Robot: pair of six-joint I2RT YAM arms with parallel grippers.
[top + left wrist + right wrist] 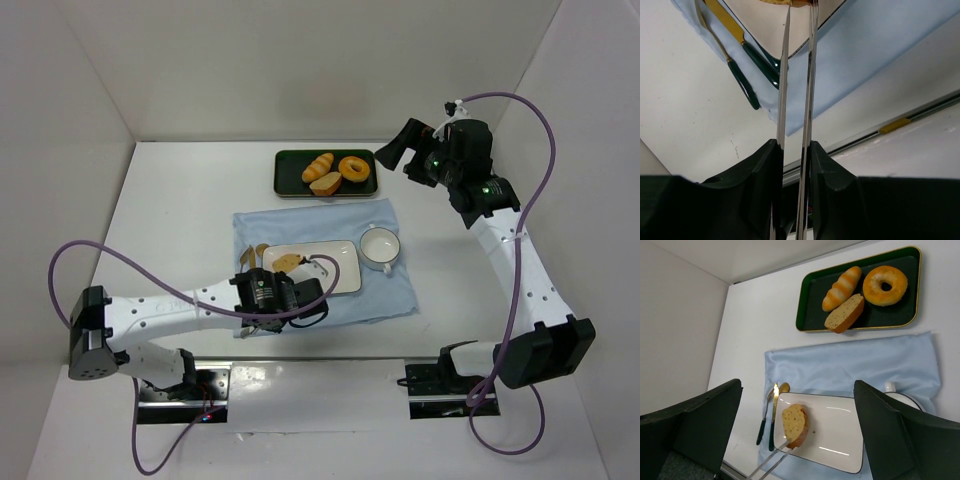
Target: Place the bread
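The bread (795,423), a flat round slice with golden-brown crumb and darker crust, stands tilted on its edge at the left end of the white rectangular plate (840,437). The plate lies on a light blue cloth (850,365) spread over the white surface (180,210). The left gripper (794,150) has its black fingers (765,165) clamped together on a pair of thin metal tongs (782,90). The tong tips reach the slice's lower edge; whether they pinch it I cannot tell. A gold knife and spoon with dark green handles (773,412) lie just left of the plate. The right gripper (398,148) hangs high near a dark green tray (810,305), fingers (705,425) wide apart and holding nothing.
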